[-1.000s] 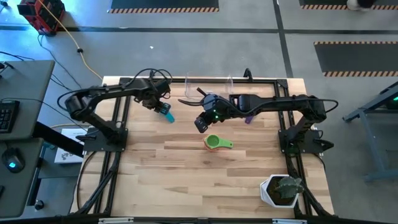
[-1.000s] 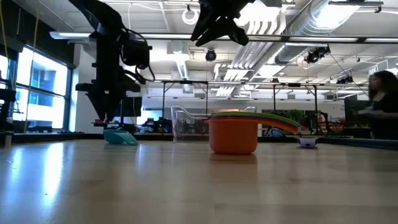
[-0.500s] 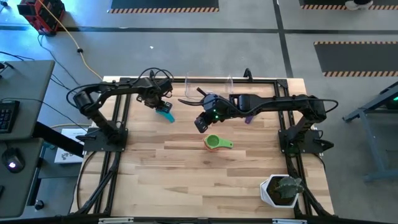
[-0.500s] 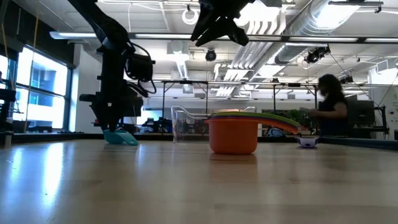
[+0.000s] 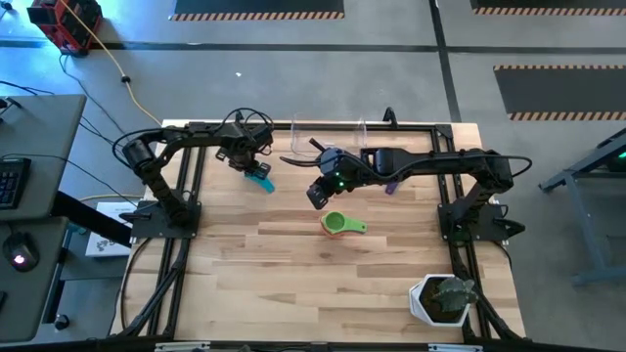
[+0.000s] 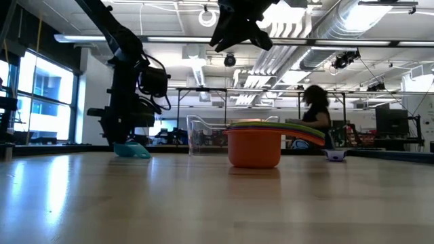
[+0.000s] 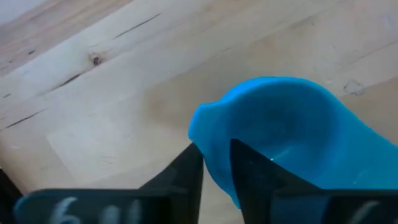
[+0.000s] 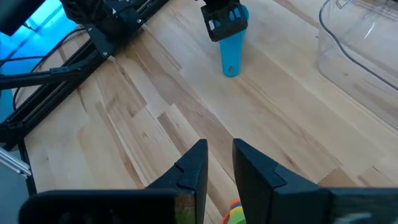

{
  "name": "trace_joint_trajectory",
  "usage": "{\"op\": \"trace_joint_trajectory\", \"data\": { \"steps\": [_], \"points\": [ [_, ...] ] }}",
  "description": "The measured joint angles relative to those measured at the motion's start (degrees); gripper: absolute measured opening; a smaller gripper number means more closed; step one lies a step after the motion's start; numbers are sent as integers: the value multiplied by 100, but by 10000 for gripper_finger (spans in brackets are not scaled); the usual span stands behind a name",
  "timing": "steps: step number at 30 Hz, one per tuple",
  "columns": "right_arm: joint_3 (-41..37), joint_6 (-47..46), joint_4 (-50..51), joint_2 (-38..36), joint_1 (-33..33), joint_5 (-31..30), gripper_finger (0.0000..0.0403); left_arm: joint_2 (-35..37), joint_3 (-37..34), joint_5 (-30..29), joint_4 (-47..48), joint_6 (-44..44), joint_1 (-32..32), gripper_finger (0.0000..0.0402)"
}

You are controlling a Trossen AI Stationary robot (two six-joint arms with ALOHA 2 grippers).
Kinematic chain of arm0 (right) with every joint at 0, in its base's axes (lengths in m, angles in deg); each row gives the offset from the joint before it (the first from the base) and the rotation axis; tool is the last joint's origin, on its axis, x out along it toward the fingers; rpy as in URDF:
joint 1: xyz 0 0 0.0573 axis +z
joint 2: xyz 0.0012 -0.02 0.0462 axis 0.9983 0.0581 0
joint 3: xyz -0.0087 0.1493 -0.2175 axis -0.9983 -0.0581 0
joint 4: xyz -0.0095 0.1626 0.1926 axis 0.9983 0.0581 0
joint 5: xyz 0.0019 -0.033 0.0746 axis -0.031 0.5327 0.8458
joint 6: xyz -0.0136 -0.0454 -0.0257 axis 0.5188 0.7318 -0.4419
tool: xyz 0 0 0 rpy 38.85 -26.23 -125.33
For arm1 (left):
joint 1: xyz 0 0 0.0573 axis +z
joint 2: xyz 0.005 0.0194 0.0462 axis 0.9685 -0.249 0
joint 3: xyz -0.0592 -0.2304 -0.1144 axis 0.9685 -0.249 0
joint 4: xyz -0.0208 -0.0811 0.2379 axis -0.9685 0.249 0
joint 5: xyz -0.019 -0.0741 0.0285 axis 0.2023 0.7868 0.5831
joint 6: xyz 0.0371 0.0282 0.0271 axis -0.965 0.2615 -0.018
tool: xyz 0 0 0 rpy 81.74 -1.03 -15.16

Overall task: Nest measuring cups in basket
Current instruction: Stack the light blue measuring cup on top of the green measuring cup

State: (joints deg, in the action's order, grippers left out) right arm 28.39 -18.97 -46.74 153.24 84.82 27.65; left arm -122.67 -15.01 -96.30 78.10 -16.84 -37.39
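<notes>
A teal measuring cup (image 5: 260, 180) sits on the table at the far left, its flat handle (image 8: 231, 57) pointing toward the near edge. My left gripper (image 5: 250, 162) points down on its bowl, closing on the wall. A nested stack of cups, green on top (image 5: 335, 224) and orange at the bottom (image 6: 254, 148), stands mid-table. Above and just left of the stack hangs my right gripper (image 5: 315, 196), partly open and holding nothing. A purple cup (image 5: 390, 186) lies right of it. The clear basket (image 5: 328, 137) stands at the far edge. My left gripper has the teal cup's bowl wall (image 7: 214, 165) between its two fingers, one finger (image 7: 252, 171) inside the bowl and one outside. The fingers come from above, pointing down. The cup rests on the table (image 6: 133, 150).
A white pot with a green plant (image 5: 442, 298) stands at the near right corner. The black frame rails (image 5: 186, 196) run along the table's left and right sides. Bare wood lies across the near half. A person (image 6: 315, 108) shows in the room beyond.
My left gripper has come down onto the teal cup, which has stayed in place on the table. A person in the room behind has walked from right toward the middle of the low view.
</notes>
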Motion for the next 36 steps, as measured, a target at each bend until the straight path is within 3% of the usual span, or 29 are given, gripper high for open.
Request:
{"op": "trace_joint_trajectory", "data": {
  "steps": [6,15,29,36],
  "points": [
    [0,37,0,0,0,-2,67,15,5,22,4,-44,-6,10],
    [0,129,13,0,0,-2,67,343,0,642,35,134,-513,5],
    [0,204,89,0,-4,83,67,695,0,1097,-78,2166,-2763,7],
    [0,581,93,0,-2,297,67,695,-2,1101,-852,3378,-3921,7]
  ]
}}
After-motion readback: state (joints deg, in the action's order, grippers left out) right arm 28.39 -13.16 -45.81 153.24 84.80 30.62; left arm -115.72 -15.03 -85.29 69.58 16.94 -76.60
